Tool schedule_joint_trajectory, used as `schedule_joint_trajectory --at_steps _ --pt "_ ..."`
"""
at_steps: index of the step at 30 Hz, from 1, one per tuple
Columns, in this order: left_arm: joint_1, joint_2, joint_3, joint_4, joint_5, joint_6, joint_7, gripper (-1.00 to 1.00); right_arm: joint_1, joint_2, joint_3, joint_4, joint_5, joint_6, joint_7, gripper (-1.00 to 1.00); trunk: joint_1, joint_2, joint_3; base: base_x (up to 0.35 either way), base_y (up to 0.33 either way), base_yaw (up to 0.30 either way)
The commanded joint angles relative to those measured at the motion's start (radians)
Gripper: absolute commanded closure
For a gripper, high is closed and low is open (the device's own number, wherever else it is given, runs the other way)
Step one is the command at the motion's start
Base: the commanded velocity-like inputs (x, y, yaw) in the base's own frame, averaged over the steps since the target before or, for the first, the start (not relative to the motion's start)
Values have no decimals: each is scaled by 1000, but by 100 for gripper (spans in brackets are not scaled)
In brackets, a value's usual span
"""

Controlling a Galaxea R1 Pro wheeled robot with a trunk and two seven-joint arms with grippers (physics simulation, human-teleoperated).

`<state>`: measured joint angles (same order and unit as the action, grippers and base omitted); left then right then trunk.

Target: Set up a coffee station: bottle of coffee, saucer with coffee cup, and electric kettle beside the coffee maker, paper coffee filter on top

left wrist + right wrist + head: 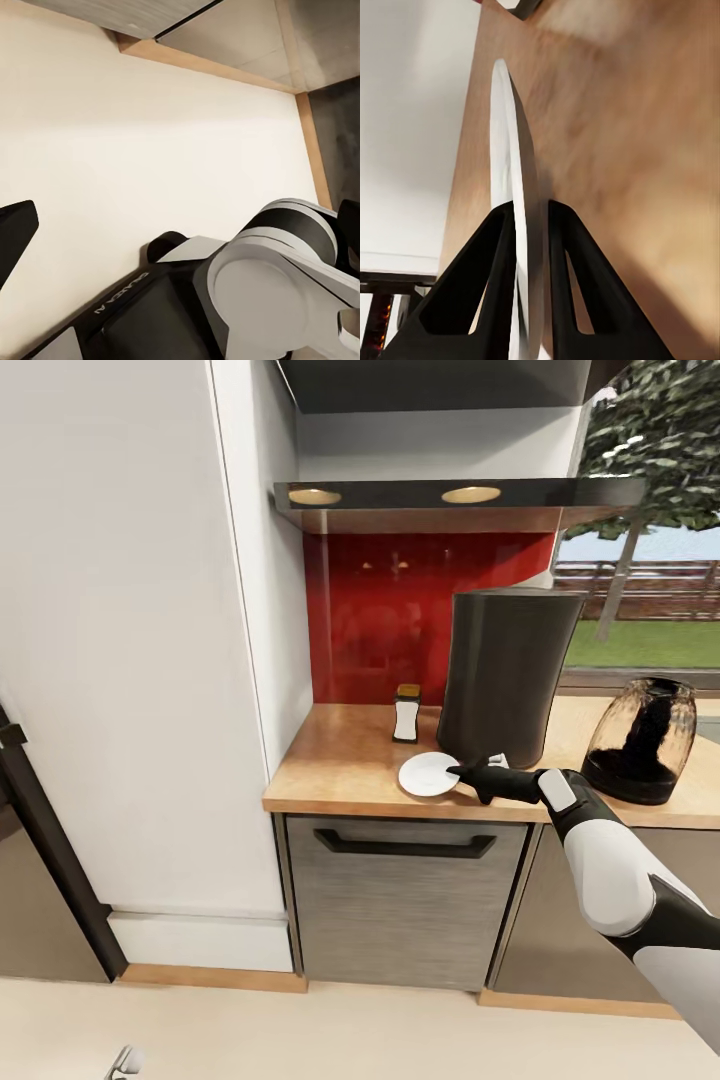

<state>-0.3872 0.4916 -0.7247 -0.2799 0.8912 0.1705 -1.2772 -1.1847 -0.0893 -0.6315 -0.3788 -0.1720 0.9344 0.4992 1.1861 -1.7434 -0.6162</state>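
With the right gripper [456,769] pinching the saucer's [426,774] rim beside the coffee maker [503,675], I can't tell the left jaws' state

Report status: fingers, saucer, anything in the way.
Right gripper shut on saucer, fingers pinching its rim. Saucer at countertop, beside coffee maker. Coffee bottle close behind; kettle apart.

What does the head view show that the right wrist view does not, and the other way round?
Head view alone: the coffee maker, the coffee bottle, the glass kettle, the drawer front and the window.

Right wrist view alone: the two fingers pressed on both faces of the saucer's rim, seen edge-on.

Both: the saucer, the right hand and the wooden countertop.
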Motion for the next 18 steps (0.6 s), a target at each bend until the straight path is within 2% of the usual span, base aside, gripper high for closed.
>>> schedule_joint_trajectory --at_steps 1,10,18 --pt "-1 1 -7 -1 9 11 -2 -100 -1 0 -7 0 -4 7 1 100 0 -1 -1 0 0 0" --pt "-1 1 -7 -1 9 11 -2 -100 -1 0 -7 1 -4 7 1 100 0 -1 -1 0 0 0" --pt "-1 1 -7 -1 9 11 -2 -100 -1 -1 -7 0 -4 7 1 100 0 -1 -1 65 -5 0"
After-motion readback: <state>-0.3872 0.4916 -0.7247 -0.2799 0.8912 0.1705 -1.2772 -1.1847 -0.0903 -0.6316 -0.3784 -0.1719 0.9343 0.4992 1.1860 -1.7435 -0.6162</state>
